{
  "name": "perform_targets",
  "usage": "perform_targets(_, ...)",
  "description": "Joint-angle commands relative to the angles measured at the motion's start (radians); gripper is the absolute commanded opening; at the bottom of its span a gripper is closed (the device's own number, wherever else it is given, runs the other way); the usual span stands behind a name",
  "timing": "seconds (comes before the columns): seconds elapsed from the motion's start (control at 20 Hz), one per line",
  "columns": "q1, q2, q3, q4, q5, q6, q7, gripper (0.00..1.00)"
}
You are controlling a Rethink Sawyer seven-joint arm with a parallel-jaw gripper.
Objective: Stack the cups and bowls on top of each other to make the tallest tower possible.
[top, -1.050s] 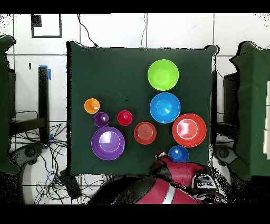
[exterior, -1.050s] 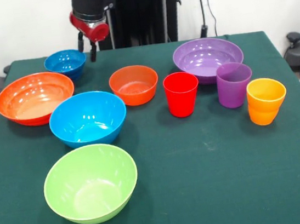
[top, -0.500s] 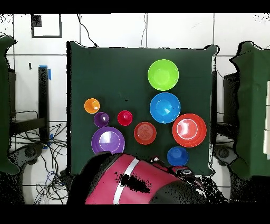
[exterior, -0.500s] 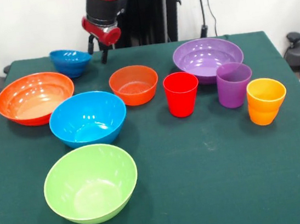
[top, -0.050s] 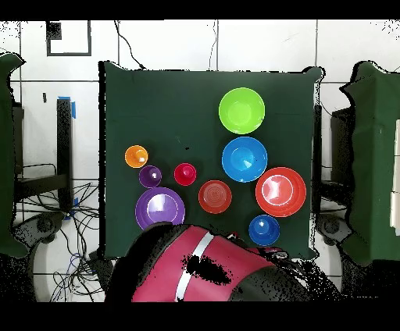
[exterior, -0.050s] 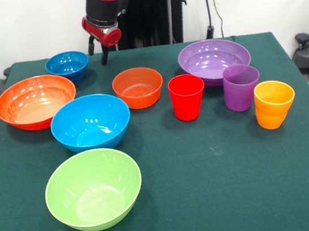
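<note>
My gripper [exterior, -0.050s: 97, 50] hangs open over the table's far edge, just right of the small dark blue bowl [exterior, -0.050s: 67, 64] [top, -0.050s: 264, 229], with nothing between its fingers. That bowl sits flat on the cloth. In front of it lie the wide orange-red bowl [exterior, -0.050s: 35, 100], the light blue bowl [exterior, -0.050s: 90, 121], the lime green bowl [exterior, -0.050s: 93, 188] and the small orange bowl [exterior, -0.050s: 137, 86]. To the right are the purple bowl [exterior, -0.050s: 214, 59] and the red cup [exterior, -0.050s: 187, 96], purple cup [exterior, -0.050s: 241, 86] and orange cup [exterior, -0.050s: 273, 103]. No tower shows: every piece stands alone.
The green table cloth [exterior, -0.050s: 226, 186] spreads wide in front of the cups. In the overhead view the red arm [top, -0.050s: 211, 273] covers the table's bottom edge and part of the purple bowl [top, -0.050s: 160, 208]. Cables and chair parts lie beyond the table's sides.
The dark blue bowl, tilted and shifted toward the gripper half a second ago, now sits flat again further left. The gripper has moved slightly left.
</note>
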Motion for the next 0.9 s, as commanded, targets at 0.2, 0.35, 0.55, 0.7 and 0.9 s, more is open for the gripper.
perform_targets(0.2, -0.017, -0.014, 0.079, -0.07, -0.024, 0.01, -0.011, 1.0)
perform_targets(0.35, -0.058, -0.055, 0.115, -0.051, -0.033, 0.043, -0.015, 1.0)
perform_targets(0.55, -0.079, -0.068, 0.133, -0.048, -0.038, 0.063, -0.023, 1.0)
perform_targets(0.7, -0.101, -0.079, 0.15, -0.05, -0.046, 0.075, -0.031, 1.0)
perform_targets(0.9, -0.138, -0.112, 0.181, -0.031, -0.058, 0.098, -0.039, 1.0)
